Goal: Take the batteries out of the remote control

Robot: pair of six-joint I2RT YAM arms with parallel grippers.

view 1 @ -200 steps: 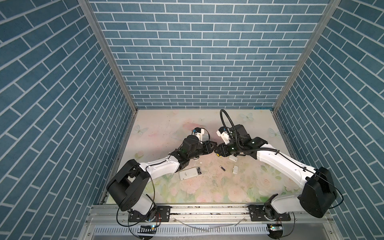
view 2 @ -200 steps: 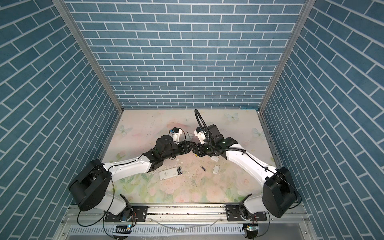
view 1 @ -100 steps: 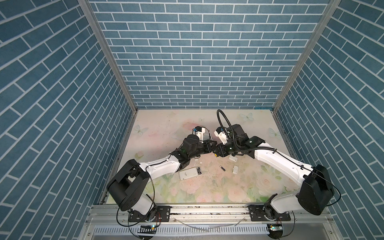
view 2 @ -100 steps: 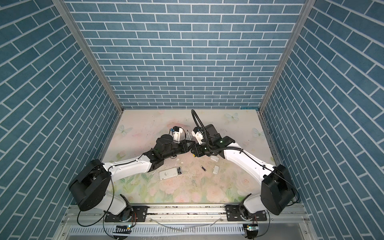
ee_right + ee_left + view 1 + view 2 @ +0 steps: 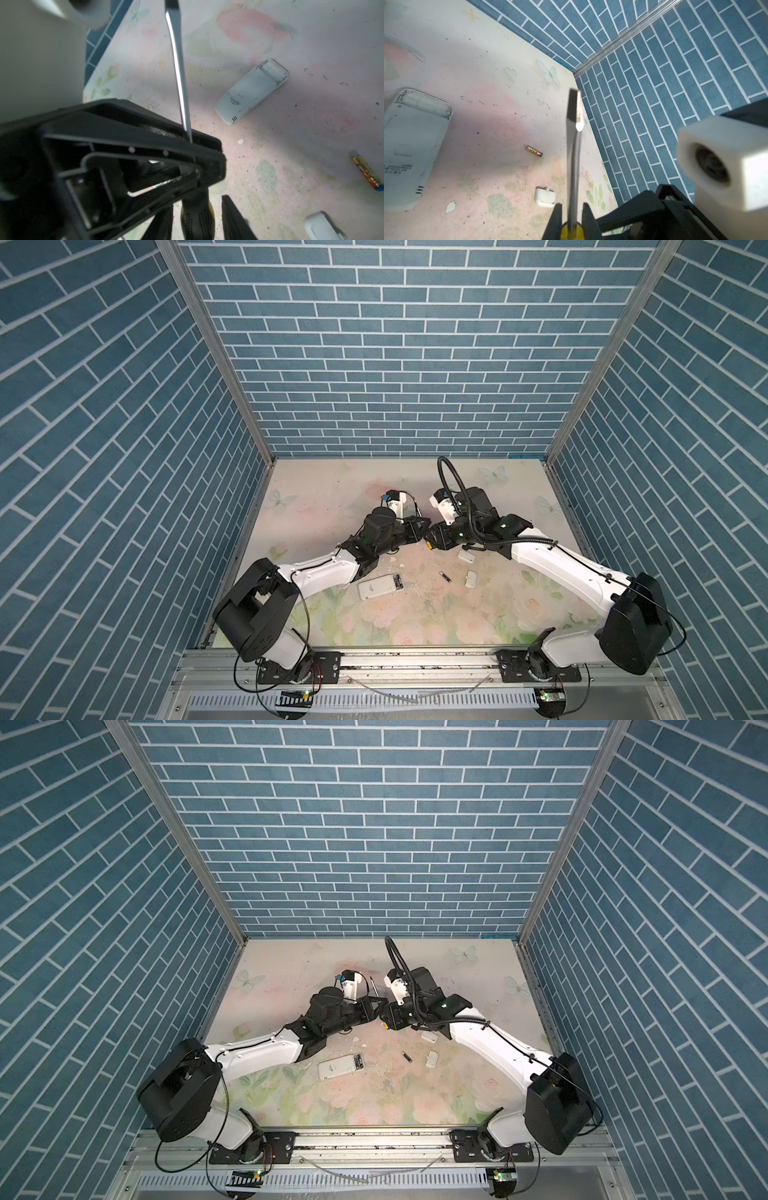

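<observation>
Closed since a second ago, the left claw [image 5: 572, 206] is clamping the screwdriver [image 5: 574, 155] by the top of its handle — the right claw [image 5: 196, 207], newly released, is bracketing its handle without touching. One battery [image 5: 445, 576] is lying on the bench [image 5: 332, 497] between remote [image 5: 380, 587] and white cover [image 5: 471, 578].

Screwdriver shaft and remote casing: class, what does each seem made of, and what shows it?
Screwdriver shaft: likely steel, polished; a bright glint on its silvery blade.
Remote casing: probably matt white plastic; moulded rounded edges, printed text, no shine.
</observation>
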